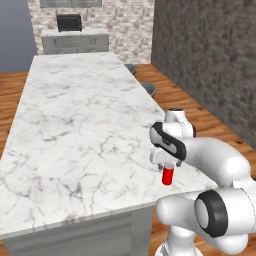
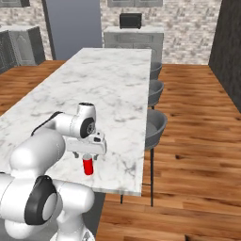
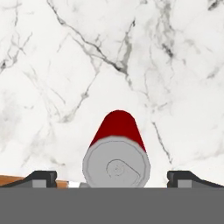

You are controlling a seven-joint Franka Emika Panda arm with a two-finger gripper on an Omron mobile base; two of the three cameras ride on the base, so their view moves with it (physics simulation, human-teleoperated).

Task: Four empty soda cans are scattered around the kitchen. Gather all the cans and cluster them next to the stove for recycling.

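Note:
One red soda can (image 1: 168,175) (image 2: 87,166) stands upright on the white marble island counter (image 1: 75,125), close to its near right corner. My gripper (image 1: 168,166) (image 2: 86,156) hangs straight above the can, pointing down, open. In the hand view the can's grey top (image 3: 116,164) lies midway between the two dark fingertips (image 3: 43,178), with a clear gap on each side and no contact. The stove is out of view.
The counter's front and right edges run near the can (image 2: 127,190). Grey bar stools (image 2: 155,127) (image 1: 148,89) line the island's right side over wood floor. A black microwave (image 1: 69,22) (image 2: 130,20) sits on the far counter. A dark brick wall (image 1: 210,60) stands at the right.

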